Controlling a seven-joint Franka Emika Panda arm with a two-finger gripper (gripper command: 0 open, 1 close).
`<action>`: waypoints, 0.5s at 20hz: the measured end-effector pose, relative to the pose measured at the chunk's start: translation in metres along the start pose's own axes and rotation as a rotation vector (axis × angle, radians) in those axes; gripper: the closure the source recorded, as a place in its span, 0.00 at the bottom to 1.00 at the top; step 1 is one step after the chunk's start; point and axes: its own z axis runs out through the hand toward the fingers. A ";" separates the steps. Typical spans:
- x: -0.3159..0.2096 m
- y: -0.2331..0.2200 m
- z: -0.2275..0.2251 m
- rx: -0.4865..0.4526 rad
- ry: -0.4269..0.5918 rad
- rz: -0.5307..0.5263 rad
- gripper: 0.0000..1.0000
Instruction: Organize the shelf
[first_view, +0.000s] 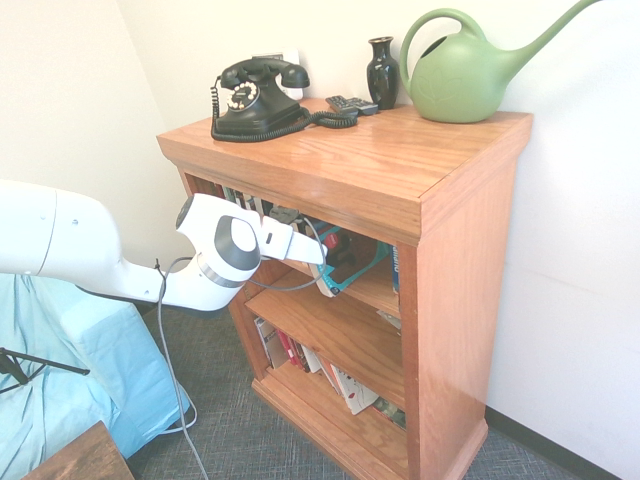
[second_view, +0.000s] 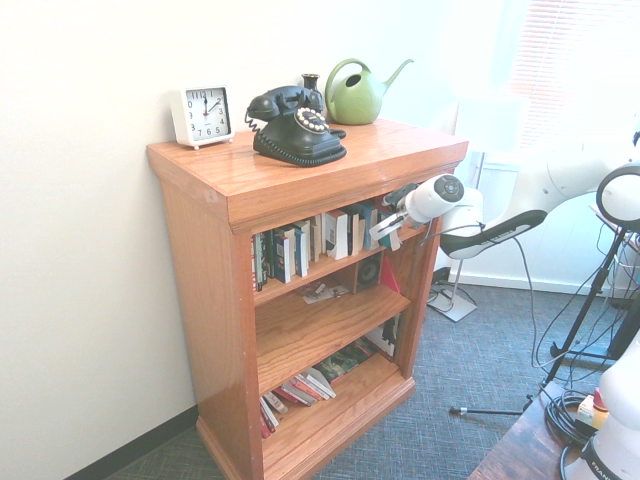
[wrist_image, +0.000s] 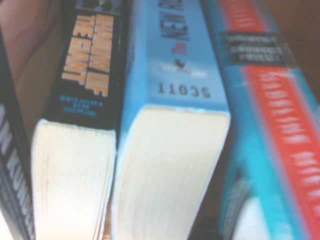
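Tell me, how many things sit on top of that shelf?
5: a clock at one end, phone, vase, a small remote and watering can at the other. Others may hide behind.

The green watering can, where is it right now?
The green watering can stands on top of the shelf, at the back corner by the wall. In the first exterior view that is the right end, next to the small dark vase.

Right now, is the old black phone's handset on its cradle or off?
On: the handset lies across the top of the phone.
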 end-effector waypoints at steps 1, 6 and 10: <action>0.000 0.000 0.001 -0.001 -0.001 0.001 0.00; -0.001 0.000 -0.001 0.004 0.000 -0.004 0.00; -0.006 0.005 -0.017 0.029 0.000 -0.011 0.00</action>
